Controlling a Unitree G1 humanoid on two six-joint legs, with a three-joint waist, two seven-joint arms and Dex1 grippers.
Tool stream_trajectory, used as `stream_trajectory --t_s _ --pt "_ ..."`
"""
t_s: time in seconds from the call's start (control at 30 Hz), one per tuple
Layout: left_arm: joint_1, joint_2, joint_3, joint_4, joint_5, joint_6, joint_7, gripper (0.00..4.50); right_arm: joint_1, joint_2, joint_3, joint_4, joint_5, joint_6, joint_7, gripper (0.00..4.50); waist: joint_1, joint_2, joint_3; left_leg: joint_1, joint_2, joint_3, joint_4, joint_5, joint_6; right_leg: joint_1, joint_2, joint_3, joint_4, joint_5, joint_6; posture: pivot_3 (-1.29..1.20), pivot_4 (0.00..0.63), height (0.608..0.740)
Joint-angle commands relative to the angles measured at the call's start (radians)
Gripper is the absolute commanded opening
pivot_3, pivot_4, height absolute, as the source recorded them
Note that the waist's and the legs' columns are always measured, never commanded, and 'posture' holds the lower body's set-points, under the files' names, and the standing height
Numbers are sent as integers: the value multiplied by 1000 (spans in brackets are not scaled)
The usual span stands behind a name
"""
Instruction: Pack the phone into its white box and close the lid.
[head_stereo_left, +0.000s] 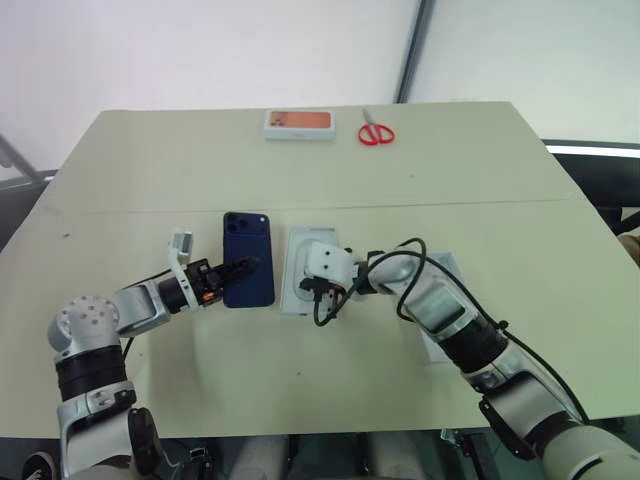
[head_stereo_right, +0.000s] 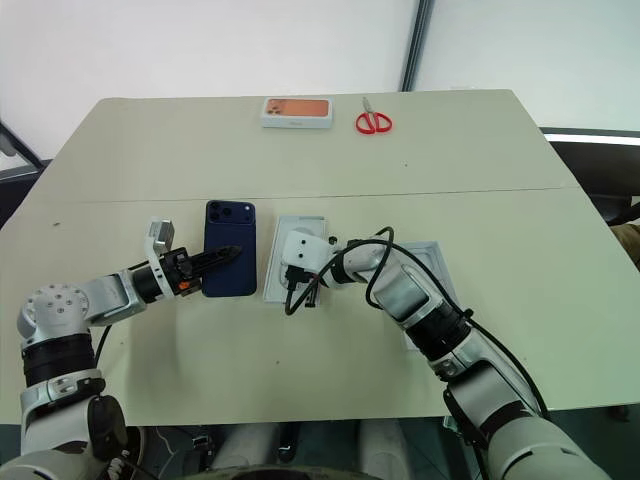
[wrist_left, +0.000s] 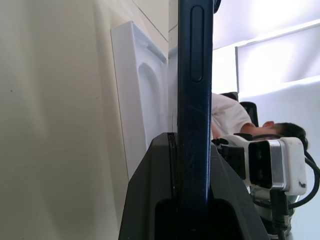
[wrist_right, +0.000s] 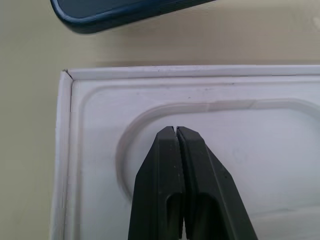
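Observation:
The dark navy phone (head_stereo_left: 248, 255) is held flat above the table, camera bump at its far end, just left of the white box (head_stereo_left: 300, 243). My left gripper (head_stereo_left: 252, 266) is shut on the phone's near part, and the left wrist view shows the phone (wrist_left: 195, 100) edge-on between its fingers. The box (wrist_right: 90, 100) holds a white insert with an oval outline. My right gripper (wrist_right: 175, 129) hovers over that insert with its fingers shut on nothing. The lid (head_stereo_right: 437, 262) lies right of the box, mostly hidden under my right arm.
A small box with an orange top (head_stereo_left: 298, 122) and red scissors (head_stereo_left: 376, 132) lie at the table's far edge. A black cable (head_stereo_left: 400, 262) loops off my right wrist. A person (wrist_left: 235, 117) sits off to the right of the table.

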Motion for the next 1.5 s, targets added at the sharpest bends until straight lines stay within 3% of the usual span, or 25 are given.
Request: stream_trajectory --t_s 0.03,0.33,0.67,1.03,1.33,1.5 --pt "-12 -1 1 -62 -36 -13 -4 0 -17 4 13 43 -46 -35 -10 90 1 0 0 0 0 0 0 0 0 0 0 0 0 0 0 0 150 740" --pt "-37 -28 -8 -65 -60 45 11 0 -3 16 -114 -52 85 50 46 90 2 0 0 0 0 0 0 0 0 2 0 0 0 0 0 0 150 740" --pt "-145 -120 -119 31 17 -25 34 0 63 -171 -325 -106 182 84 76 90 5 -2 1 0 -1 0 0 0 0 3 0 0 0 0 0 0 150 740" --pt "-208 -169 -195 154 88 -71 17 0 191 -266 -367 -169 177 112 19 90 3 -2 2 -1 0 1 0 0 0 2 0 0 0 0 0 0 150 740" --pt "-213 -162 -202 120 99 -60 27 4405 184 -256 -350 -156 174 101 -5 0 4 -2 2 0 0 1 1 0 0 3 0 0 0 0 0 0 150 740" --pt "-210 -149 -226 16 58 21 16 4470 154 -231 -337 -121 171 87 -11 0 2 -2 2 0 0 1 0 0 0 3 0 0 0 0 0 0 150 740"
